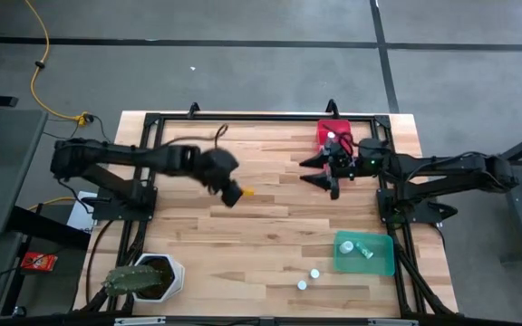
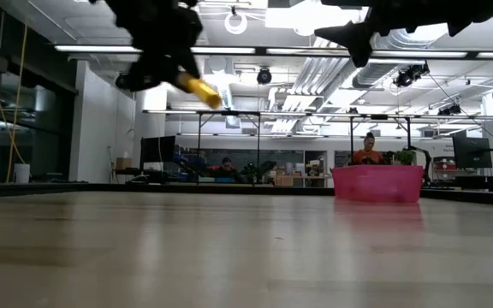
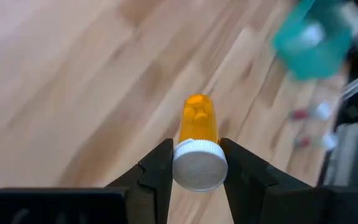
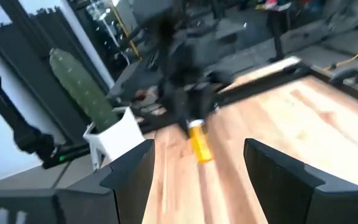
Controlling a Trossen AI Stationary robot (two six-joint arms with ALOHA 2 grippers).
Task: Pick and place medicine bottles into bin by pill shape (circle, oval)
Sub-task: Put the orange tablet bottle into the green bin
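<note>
While the left jaws [image 3: 194, 163] pinch an orange bottle [image 3: 197, 118] by its white cap, raised above the counter [image 1: 270, 226] | right jaws [image 1: 327, 169] spread, empty, opposite | beyond: two bottles [image 1: 308, 278] loose, teal bin [image 1: 364, 254] partly filled, red bin [image 1: 332, 133] | sorting midway

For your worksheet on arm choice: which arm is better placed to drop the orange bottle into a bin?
Right. The left gripper already holds the orange bottle by the cap, raised over the table, but the right gripper hangs open and empty beside the red bin.
</note>
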